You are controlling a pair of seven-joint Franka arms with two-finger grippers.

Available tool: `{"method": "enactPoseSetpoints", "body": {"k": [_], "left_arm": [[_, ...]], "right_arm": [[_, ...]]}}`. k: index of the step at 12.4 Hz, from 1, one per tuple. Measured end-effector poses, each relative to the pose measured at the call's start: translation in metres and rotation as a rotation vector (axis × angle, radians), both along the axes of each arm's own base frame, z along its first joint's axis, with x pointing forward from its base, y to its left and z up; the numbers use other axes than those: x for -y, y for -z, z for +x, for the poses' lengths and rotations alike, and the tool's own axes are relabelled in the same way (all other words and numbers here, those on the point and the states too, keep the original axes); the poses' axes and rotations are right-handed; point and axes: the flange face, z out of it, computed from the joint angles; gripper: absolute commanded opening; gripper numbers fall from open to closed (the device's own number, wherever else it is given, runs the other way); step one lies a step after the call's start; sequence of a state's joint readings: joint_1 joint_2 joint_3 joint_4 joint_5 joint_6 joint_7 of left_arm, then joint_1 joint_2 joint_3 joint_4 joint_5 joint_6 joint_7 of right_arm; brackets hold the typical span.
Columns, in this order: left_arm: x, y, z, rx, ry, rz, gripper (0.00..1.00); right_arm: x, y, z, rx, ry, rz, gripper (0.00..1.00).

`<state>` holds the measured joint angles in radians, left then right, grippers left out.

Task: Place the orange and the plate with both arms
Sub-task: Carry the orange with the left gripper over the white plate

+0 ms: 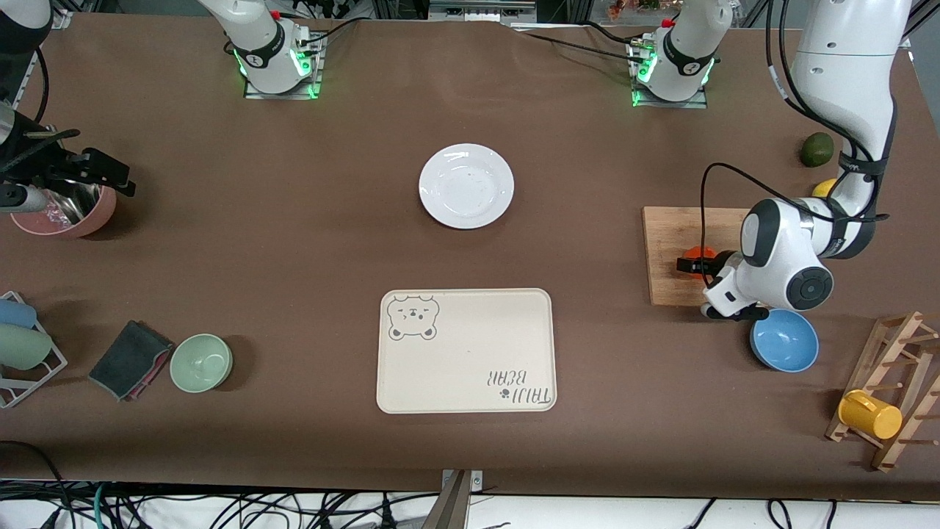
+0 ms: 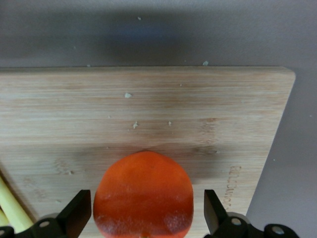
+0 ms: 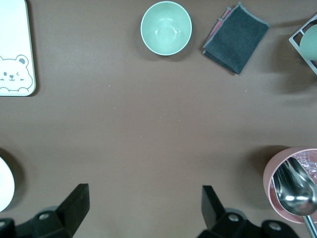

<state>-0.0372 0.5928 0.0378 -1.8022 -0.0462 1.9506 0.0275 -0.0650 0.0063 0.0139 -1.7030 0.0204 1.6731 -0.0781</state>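
We log the table (image 1: 294, 242) first: brown mat, both arm bases along the edge farthest from the front cam. Bear-print tray (image 1: 466, 351) sits mid-table, nearest the front cam of the central items; we read it as the likely drop spot for both task things, hence left bare. Plate (image 1: 465, 185) lies flat on the mat, farther from the front cam than the tray, between the two bases, untouched.

Cutting board (image 1: 672, 253) toward the left arm's end. Orange (image 2: 143, 193) rests on it, w/ the blue bowl (image 1: 784, 339) just beside the board, nearer the cam.

Left gripper (image 2: 143, 218) is down at the board, jaws spread wide. Orange sits between the fingers (image 2: 77, 213), a small gap showing on each side in the wrist view, so no contact yet as far as we can tell. We judge this the pre-grasp: fingers bracket the fruit's widest part so closing would pinch it square.

Right gripper (image 3: 143, 208) hangs over bare mat near the pink bowl (image 1: 70, 209) w/ the spoon in it, toward the right arm's end, jaws released, holding nothing. Plate well apart from it; right arm seems to wait.
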Motion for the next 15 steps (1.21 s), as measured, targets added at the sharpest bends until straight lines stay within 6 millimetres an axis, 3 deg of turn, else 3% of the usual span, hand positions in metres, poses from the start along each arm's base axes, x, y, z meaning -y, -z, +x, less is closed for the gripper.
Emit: {"method": "enactPoseSetpoints", "body": {"k": [4, 5, 9, 10, 11, 12, 14, 15], "left_arm": [[0.001, 0.004, 0.0, 0.001, 0.003, 0.0, 0.15], [0.001, 0.002, 0.001, 0.004, 0.003, 0.0, 0.06], [0.011, -0.003, 0.007, 0.019, 0.007, -0.006, 0.0], [0.031, -0.01, 0.01, 0.029, 0.007, -0.01, 0.0], [0.066, -0.019, 0.012, 0.038, 0.003, -0.007, 0.0], [0.113, -0.027, 0.007, 0.044, 0.002, -0.005, 0.0], [0.213, -0.038, -0.017, 0.033, -0.031, -0.035, 0.0], [0.254, -0.042, -0.03, 0.031, -0.049, -0.065, 0.0]], "right_arm": [[-0.001, 0.0, 0.0, -0.001, -0.001, 0.0, 1.0], [-0.001, 0.0, 0.0, -0.001, -0.002, 0.0, 1.0], [-0.002, 0.0, 0.0, -0.001, -0.004, 0.0, 1.0], [-0.002, 0.0, 0.0, -0.001, -0.004, 0.0, 1.0], [-0.002, 0.0, 0.0, -0.001, -0.004, 0.0, 1.0], [-0.002, 0.0, 0.0, -0.001, -0.004, 0.0, 1.0], [-0.002, 0.0, 0.0, -0.002, -0.004, 0.0, 1.0], [-0.002, 0.0, 0.0, -0.002, -0.004, 0.0, 1.0]]}}
